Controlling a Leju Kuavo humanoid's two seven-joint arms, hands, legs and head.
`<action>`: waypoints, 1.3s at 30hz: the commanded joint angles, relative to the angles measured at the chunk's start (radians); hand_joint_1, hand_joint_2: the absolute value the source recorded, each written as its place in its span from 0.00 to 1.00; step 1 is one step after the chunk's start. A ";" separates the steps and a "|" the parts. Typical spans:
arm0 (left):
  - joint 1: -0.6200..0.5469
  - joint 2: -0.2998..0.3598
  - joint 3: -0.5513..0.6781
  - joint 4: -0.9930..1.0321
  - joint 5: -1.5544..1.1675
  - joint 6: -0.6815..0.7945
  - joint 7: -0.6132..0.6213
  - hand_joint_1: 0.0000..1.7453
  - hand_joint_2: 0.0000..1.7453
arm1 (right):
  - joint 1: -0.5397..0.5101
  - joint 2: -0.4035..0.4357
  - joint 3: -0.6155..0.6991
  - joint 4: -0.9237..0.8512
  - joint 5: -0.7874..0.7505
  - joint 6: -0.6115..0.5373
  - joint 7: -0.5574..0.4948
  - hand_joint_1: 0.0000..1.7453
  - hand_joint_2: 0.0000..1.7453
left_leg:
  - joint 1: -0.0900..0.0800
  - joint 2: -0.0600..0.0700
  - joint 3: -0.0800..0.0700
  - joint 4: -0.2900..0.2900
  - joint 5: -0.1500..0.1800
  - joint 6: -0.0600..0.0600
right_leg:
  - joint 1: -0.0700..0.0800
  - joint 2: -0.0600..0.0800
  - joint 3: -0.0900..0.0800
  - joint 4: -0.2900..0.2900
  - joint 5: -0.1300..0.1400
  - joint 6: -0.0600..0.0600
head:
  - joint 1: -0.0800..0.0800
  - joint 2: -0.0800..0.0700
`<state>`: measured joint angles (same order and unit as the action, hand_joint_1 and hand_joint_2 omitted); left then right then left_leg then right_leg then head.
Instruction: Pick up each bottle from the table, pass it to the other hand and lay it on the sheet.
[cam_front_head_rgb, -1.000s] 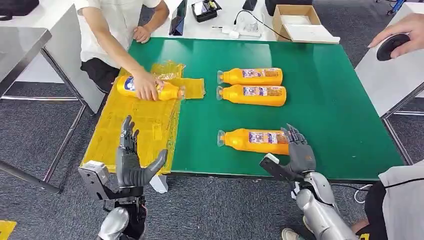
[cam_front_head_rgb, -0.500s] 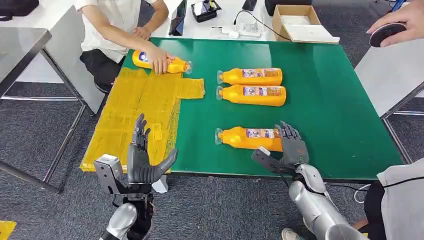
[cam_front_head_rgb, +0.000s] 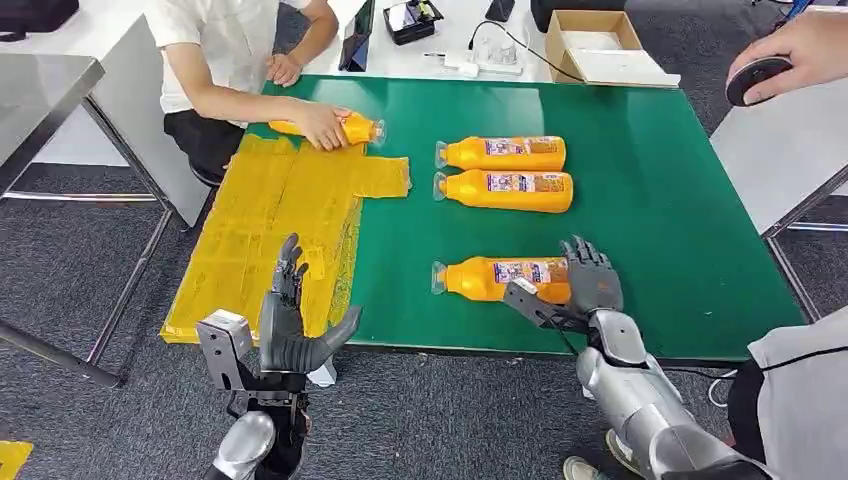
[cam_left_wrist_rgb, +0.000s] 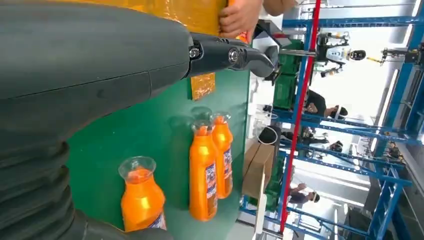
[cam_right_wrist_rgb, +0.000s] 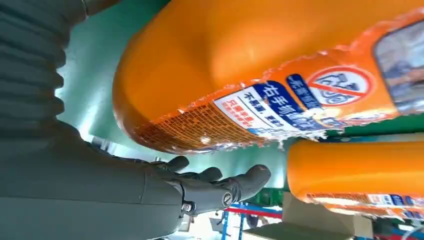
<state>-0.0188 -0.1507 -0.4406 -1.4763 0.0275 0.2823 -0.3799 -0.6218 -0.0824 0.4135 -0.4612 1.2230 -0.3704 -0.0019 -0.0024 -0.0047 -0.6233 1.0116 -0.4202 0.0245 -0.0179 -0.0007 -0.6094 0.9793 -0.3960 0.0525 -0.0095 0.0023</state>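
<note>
Three orange bottles lie on the green table (cam_front_head_rgb: 650, 200). The near bottle (cam_front_head_rgb: 490, 278) (cam_right_wrist_rgb: 260, 80) has its cap toward the sheet, and my right hand (cam_front_head_rgb: 592, 285) (cam_right_wrist_rgb: 100, 190) is at its base end, fingers (cam_right_wrist_rgb: 220, 187) stretched out beside the base, not closed on it. Two more bottles (cam_front_head_rgb: 505, 152) (cam_front_head_rgb: 510, 190) lie side by side farther back. My left hand (cam_front_head_rgb: 290, 325) (cam_left_wrist_rgb: 100, 75) hovers open, fingers apart, over the near edge of the yellow sheet (cam_front_head_rgb: 290, 210). A person's hand (cam_front_head_rgb: 322, 125) holds a fourth bottle (cam_front_head_rgb: 355, 128) at the sheet's far end.
A person sits at the far left corner. Another person's hand (cam_front_head_rgb: 800, 50) holds a round black object (cam_front_head_rgb: 755, 78) over a grey table (cam_front_head_rgb: 780, 160) at the right. A cardboard box (cam_front_head_rgb: 595, 45) and cables lie beyond the green table.
The person's hand has carried its bottle off the sheet to the sheet's far end. My right hand has come in against the near bottle's base. My left hand has shifted slightly rightward.
</note>
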 joint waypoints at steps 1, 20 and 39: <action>-0.026 0.018 -0.020 0.049 -0.003 -0.005 0.008 0.00 1.00 | -0.044 0.017 0.013 0.091 -0.044 0.081 -0.052 0.21 1.00 | 0.001 0.001 0.005 0.000 -0.002 -0.002 | 0.001 0.001 0.004 0.000 -0.002 -0.003 | 0.000 0.000; -0.055 0.024 -0.034 0.104 0.028 -0.003 -0.005 0.00 1.00 | 0.064 0.012 -0.162 0.153 -0.259 0.129 -0.208 1.00 1.00 | 0.002 -0.003 0.009 -0.002 -0.001 -0.002 | 0.002 -0.003 0.009 -0.003 -0.002 -0.002 | 0.000 0.000; -0.040 0.009 0.003 0.123 0.199 -0.061 0.011 0.00 1.00 | 0.120 0.116 -0.308 -0.082 -0.610 0.270 -0.567 1.00 1.00 | 0.001 0.004 0.011 -0.001 -0.001 -0.001 | 0.001 0.002 0.009 -0.001 -0.001 -0.002 | 0.000 0.000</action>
<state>-0.0381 -0.1511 -0.4551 -1.4290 0.2061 0.2338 -0.3761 -0.5427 -0.0232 0.1499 -0.4487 0.6446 -0.1251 -0.5612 -0.0013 -0.0030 -0.6143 1.0116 -0.4209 0.0244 -0.0169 -0.0001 -0.6019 0.9791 -0.3963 0.0521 -0.0092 0.0023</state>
